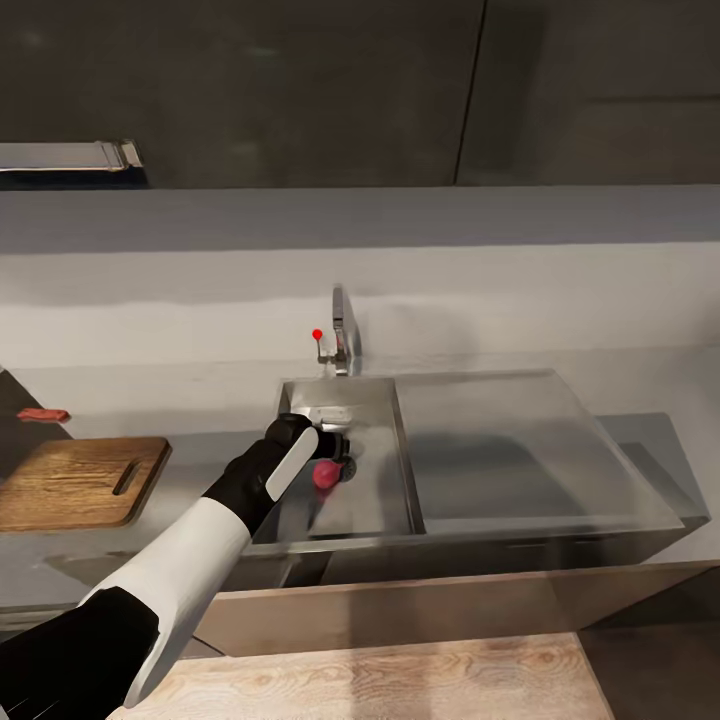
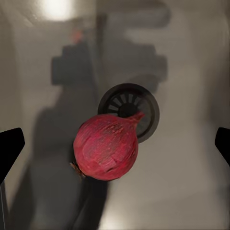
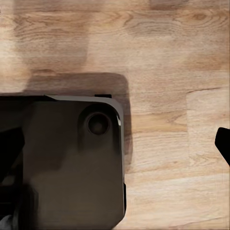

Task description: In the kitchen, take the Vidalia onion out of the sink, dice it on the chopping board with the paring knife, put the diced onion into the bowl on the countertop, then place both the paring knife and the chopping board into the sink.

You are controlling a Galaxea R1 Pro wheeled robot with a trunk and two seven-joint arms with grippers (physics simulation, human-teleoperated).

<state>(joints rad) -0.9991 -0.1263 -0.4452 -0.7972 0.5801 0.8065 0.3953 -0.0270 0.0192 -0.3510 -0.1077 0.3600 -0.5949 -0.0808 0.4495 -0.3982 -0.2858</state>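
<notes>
- Onion first: the Vidalia onion (image 2: 106, 146) lies on the floor of the sink (image 1: 370, 490), right beside the round drain (image 2: 143, 108).
- The left gripper (image 2: 115, 146) hangs just above the onion with its claw wide open. One dark finger shows on each side, and neither one touches the red ball.
- To grab it well, I think the claw should go straight down until the onion sits in the middle between the fingers, then close gently. A round ball can roll away if only one finger bumps it.
- The chopping board (image 1: 75, 482) waits on the countertop (image 1: 200, 400) to the left of the sink.
- The right gripper (image 3: 117, 139) looks down at the wooden floor (image 3: 167, 57) and the robot's dark base (image 3: 67, 163). Its claw looks open and holds nothing.
</notes>
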